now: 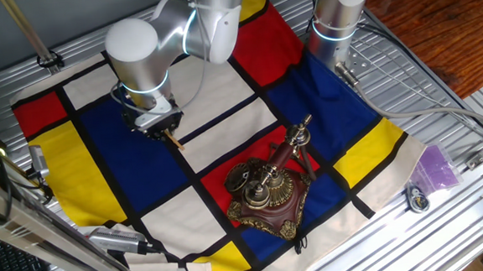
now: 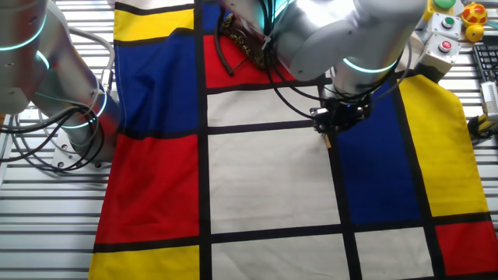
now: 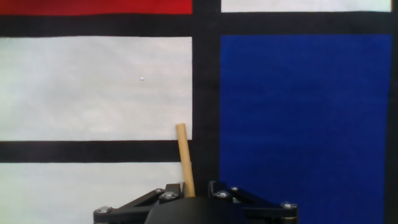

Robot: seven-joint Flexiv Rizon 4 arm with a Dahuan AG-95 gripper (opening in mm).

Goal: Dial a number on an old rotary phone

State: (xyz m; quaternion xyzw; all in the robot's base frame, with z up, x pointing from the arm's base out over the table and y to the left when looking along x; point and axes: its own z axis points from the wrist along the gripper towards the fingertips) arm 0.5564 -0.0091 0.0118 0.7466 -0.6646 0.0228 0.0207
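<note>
Gripper (image 3: 188, 194) holds a wooden stick (image 3: 184, 157), jaws closed on it.
Only one fixed view shows the whole old rotary phone (image 1: 270, 191); the arm hides most of it in the other.

Table (image 1: 440, 81): ribbed metal slats, largely covered by a cloth (image 1: 223, 111) printed in red, yellow, blue and white blocks divided by black bands. On the cloth: the phone (image 1: 270, 188), standing on a red block near one edge, handset on its cradle. On the bare slats beside the cloth: a purple item (image 1: 435, 167) with a small round metal object (image 1: 417, 197) near it, and cables (image 2: 54, 132) running past an arm's base.
</note>
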